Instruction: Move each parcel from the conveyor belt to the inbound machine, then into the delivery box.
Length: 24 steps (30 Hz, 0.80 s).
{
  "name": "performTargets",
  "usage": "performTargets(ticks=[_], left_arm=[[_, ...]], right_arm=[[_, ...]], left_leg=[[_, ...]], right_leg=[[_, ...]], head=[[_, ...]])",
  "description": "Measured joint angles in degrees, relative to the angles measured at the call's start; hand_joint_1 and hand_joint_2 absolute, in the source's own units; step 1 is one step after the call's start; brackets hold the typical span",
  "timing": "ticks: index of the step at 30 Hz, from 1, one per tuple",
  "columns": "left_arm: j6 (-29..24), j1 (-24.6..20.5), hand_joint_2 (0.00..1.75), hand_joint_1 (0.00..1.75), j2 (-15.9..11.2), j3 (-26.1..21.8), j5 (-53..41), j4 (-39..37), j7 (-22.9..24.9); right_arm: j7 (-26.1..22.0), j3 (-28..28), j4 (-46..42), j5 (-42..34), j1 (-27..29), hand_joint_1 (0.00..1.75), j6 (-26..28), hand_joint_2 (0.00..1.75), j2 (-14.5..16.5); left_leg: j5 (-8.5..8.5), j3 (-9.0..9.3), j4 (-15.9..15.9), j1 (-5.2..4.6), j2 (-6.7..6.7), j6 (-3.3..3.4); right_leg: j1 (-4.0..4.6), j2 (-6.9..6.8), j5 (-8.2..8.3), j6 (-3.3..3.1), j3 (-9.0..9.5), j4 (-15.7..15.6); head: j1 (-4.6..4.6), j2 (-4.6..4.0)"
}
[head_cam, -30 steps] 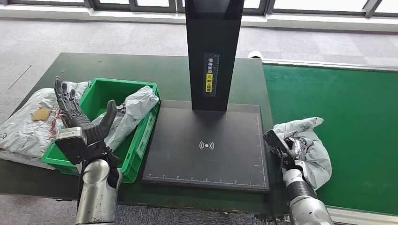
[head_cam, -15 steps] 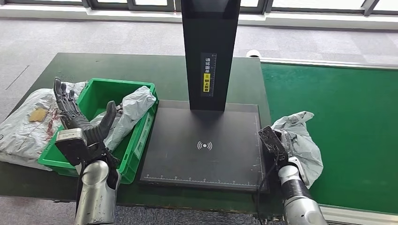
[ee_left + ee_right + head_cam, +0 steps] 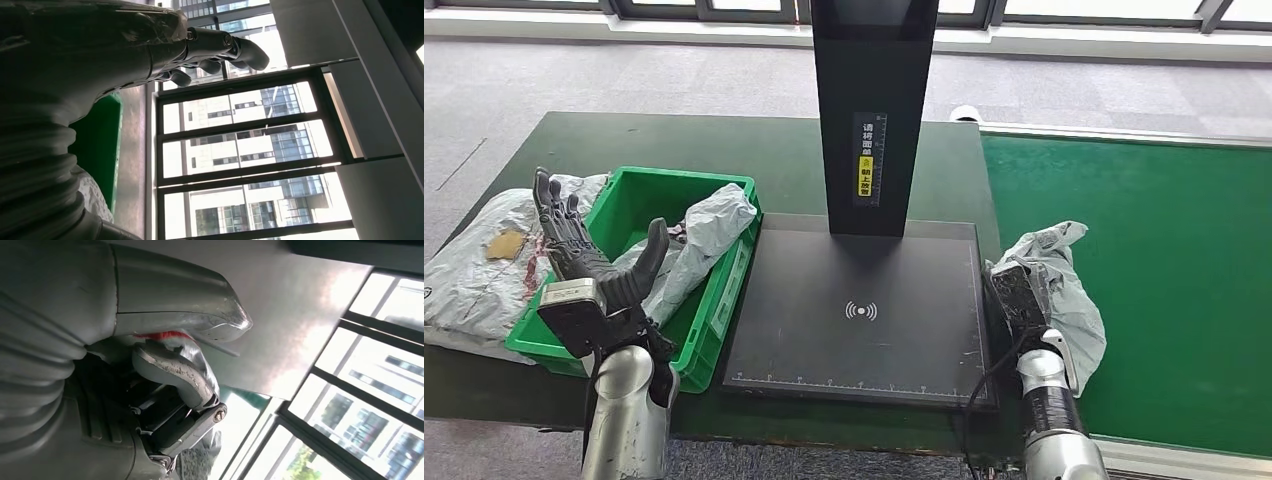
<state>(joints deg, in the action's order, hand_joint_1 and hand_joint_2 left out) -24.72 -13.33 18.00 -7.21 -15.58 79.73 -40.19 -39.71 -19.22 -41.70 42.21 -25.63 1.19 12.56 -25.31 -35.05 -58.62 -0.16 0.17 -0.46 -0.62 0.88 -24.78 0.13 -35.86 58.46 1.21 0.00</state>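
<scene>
Head view: right hand (image 3: 1021,297) grips grey parcel (image 3: 1069,300) at belt (image 3: 1164,260) edge — left hand (image 3: 584,262) raised over green box (image 3: 724,300), fingers spread, empty. Right wrist view adds detail: fingers (image 3: 175,372) curled tight round the parcel w/ red print.

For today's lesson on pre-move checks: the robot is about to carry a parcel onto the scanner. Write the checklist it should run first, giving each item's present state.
1. Right hand grips the grey parcel: ok, fingers closed on the bag in the right wrist view.
2. Parcel lifted off the green conveyor belt: cannot tell.
3. Black scanner platform free of parcels: ok.
4. Left hand out of the path: ok, it is open above the green delivery box.
5. Room left in the delivery box: ok, one grey bag lies inside.
6. Shipping label faces up: cannot tell.
</scene>
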Motion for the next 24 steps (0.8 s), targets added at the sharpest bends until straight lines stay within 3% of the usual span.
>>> performTargets(ticks=[5,16,18,22,24], left_arm=[[0.0,0.1,1.75,0.0,0.0,0.0,0.0,0.2,0.0],[0.0,0.1,1.75,0.0,0.0,0.0,-0.1,0.1,0.0],[0.0,0.1,1.75,0.0,0.0,0.0,-0.1,0.1,0.0],[-0.1,-0.1,1.75,0.0,0.0,0.5,0.0,0.0,0.0],[-0.1,-0.1,1.75,0.0,0.0,0.7,0.0,0.0,0.0]], right_arm=[[-0.4,3.5,-8.7,-6.6,3.6,1.75,1.4,1.75,1.1],[-0.4,5.1,-11.4,-9.1,4.6,1.75,2.3,1.75,1.3],[-0.5,7.9,-15.7,-12.2,6.2,1.75,4.2,1.75,1.4],[-0.6,19.7,-30.7,-19.5,10.5,1.75,10.0,1.75,1.4],[-0.6,22.4,-33.6,-20.1,11.2,1.75,10.3,1.75,1.3]], left_leg=[[0.0,-0.07,0.0,0.0,-0.16,0.01],[0.0,-0.07,0.0,-0.01,-0.17,0.01],[0.0,-0.07,0.0,-0.01,-0.17,0.01],[0.0,-0.07,0.0,-0.01,-0.17,0.02],[0.01,-0.07,0.0,-0.01,-0.17,0.02]], right_leg=[[-0.01,-0.12,-0.03,0.0,0.0,0.0],[-0.01,-0.16,-0.02,0.0,0.0,0.0],[-0.01,-0.18,-0.03,0.0,0.0,0.0],[-0.01,-0.19,-0.03,0.0,0.01,0.0],[-0.01,-0.19,-0.03,0.0,0.01,0.0]], head=[[-0.01,0.0],[-0.01,0.0],[-0.01,0.0],[-0.01,0.0],[-0.01,0.0]])
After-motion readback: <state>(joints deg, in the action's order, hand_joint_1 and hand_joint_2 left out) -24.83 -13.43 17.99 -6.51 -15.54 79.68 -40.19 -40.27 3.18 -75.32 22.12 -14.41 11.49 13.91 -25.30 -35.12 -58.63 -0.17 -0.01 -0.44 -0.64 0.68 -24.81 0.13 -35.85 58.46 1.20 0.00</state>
